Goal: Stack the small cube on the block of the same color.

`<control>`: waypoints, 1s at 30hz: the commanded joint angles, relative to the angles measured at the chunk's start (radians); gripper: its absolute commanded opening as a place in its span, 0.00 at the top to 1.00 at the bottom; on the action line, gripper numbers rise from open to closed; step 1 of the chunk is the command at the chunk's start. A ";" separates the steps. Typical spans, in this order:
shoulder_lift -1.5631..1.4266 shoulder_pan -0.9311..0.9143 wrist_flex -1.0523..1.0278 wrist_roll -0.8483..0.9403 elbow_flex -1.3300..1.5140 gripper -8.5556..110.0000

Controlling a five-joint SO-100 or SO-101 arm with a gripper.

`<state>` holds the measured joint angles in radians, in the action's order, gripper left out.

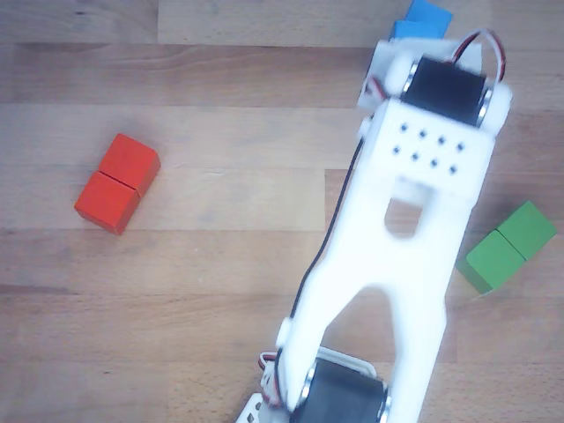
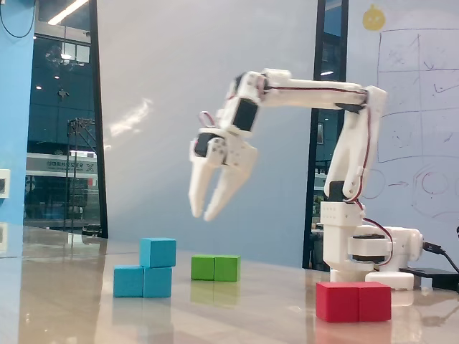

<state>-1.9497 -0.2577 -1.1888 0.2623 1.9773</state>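
In the fixed view the small cube (image 2: pixel 158 252), light blue, rests on the right half of the block of the same color (image 2: pixel 143 282), an oblong light-blue piece on the table. My white gripper (image 2: pixel 202 214) hangs in the air well above and to the right of this stack. It is open, with a narrow gap between the fingers and nothing in them. In the other view only a blue corner of the stack (image 1: pixel 425 19) shows at the top edge. The arm (image 1: pixel 397 238) covers the rest of it and hides the fingers.
A green oblong block (image 2: pixel 215 268) (image 1: pixel 511 245) lies behind and right of the blue stack. A red oblong block (image 2: pixel 353 301) (image 1: pixel 117 183) sits near the front, by the arm's base (image 2: pixel 369 251). A black box (image 2: pixel 435 276) with a cable lies at the far right.
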 commanded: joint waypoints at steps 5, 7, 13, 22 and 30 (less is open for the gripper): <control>-0.480 0.212 0.072 -0.043 0.417 0.88; -0.583 0.259 0.072 -0.037 0.505 0.88; -0.865 0.331 0.072 -0.043 0.709 0.88; -1.140 0.327 0.074 -0.043 0.974 0.88; -1.180 0.281 0.083 -0.044 1.019 0.88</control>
<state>-3.1232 0.0629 -1.1351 0.2255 2.9989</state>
